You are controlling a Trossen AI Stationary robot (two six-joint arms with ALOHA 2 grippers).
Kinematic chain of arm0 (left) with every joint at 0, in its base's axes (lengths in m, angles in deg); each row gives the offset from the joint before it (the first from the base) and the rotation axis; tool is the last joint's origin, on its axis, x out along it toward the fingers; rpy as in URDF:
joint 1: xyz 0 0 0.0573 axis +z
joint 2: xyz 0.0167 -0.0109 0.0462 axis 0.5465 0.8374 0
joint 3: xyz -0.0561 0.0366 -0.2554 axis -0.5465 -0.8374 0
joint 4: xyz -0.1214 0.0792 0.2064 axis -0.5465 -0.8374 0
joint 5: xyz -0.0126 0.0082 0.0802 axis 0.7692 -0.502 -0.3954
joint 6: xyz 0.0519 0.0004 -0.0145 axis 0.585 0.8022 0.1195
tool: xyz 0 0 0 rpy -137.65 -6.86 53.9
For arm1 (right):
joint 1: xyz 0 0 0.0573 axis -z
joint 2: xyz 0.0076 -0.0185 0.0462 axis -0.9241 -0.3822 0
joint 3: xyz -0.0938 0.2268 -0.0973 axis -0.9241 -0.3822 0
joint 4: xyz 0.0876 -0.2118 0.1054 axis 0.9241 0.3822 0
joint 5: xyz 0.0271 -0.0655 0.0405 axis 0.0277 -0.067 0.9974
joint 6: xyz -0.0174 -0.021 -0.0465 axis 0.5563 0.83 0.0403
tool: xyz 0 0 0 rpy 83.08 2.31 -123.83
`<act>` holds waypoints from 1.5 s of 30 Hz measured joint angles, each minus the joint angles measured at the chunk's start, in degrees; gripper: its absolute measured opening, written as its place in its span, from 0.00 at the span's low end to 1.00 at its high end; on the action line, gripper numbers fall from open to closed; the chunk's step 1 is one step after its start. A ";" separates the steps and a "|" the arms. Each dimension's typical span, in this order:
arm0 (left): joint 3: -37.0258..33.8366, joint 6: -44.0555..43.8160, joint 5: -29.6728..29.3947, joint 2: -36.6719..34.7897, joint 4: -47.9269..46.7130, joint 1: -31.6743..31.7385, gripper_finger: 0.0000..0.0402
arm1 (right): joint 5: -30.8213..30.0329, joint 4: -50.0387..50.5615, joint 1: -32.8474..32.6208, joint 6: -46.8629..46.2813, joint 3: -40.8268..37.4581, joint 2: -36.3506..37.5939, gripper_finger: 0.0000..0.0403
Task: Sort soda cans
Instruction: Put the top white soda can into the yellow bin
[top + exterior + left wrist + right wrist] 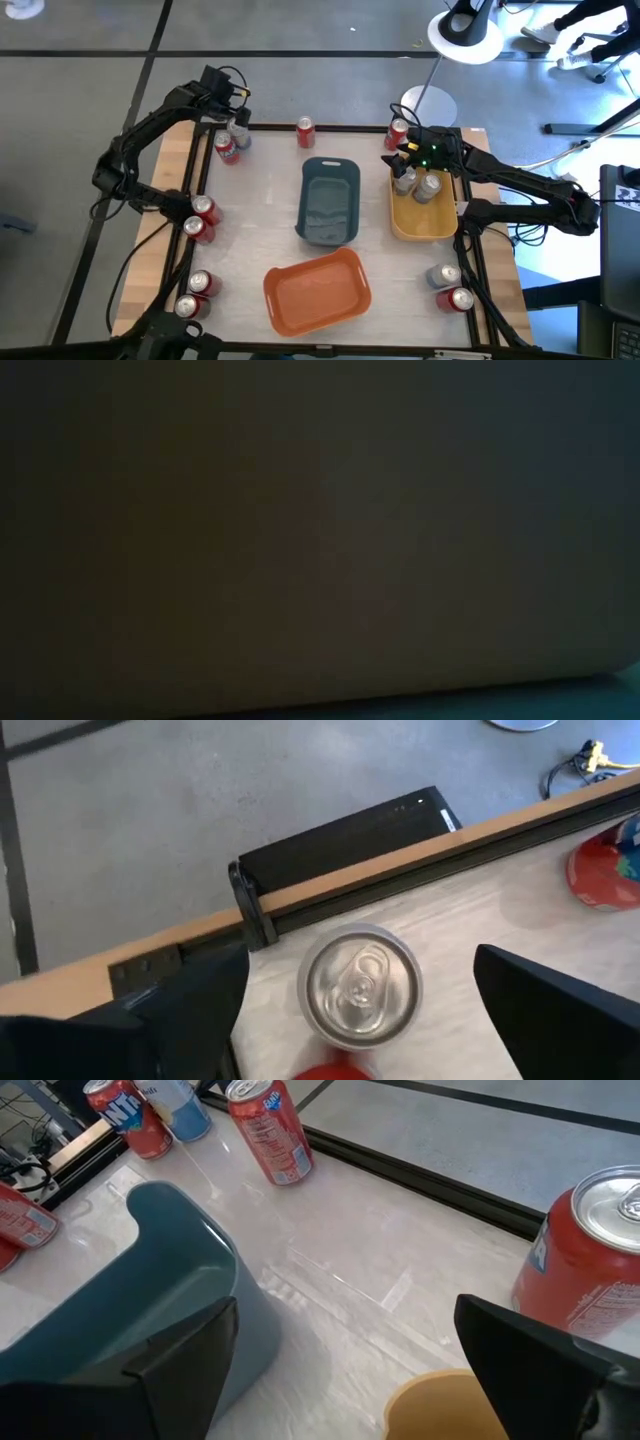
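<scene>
Two cans (418,186) in the right-hand bin (424,224) (others along the table (250,220) edges).

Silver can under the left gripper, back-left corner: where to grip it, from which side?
Grip the silver can across its round side wall, coming straight down from above. It stands upright, lid up. The left gripper is open, with one finger on each side. A red can stands close beside it, so keep the fingers clear of that side.

Black jointed arms, green indicator light (433,158), black cables
</scene>
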 joint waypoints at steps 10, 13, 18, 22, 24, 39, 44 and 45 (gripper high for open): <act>-2.84 -4.36 0.55 2.29 0.19 -0.17 0.92 | -0.44 -0.06 -0.02 0.02 0.00 0.01 0.92; -2.99 -4.63 1.21 4.63 1.10 -0.30 0.92 | -0.48 -0.08 -0.02 0.02 0.00 0.01 0.92; -3.04 -4.64 1.33 8.66 1.82 -0.28 0.92 | -0.32 -0.06 0.00 0.00 0.00 0.01 0.92; -3.04 -4.61 1.23 10.95 0.94 -0.28 0.91 | 0.33 -0.05 -0.02 0.02 0.00 0.01 0.92; -3.04 -3.93 1.16 11.62 0.77 -0.28 0.90 | 0.38 -0.06 -0.02 0.02 0.00 0.01 0.92; -2.70 1.52 1.46 10.67 1.82 -1.46 0.73 | 1.31 1.05 0.00 -1.31 0.02 0.01 0.92; 0.13 3.14 1.46 5.52 2.17 -4.21 0.73 | 2.27 0.56 0.00 -1.08 0.05 2.48 0.92; 0.70 3.70 1.38 4.24 2.30 -4.96 0.73 | 2.79 0.25 0.04 -1.07 0.09 3.15 0.91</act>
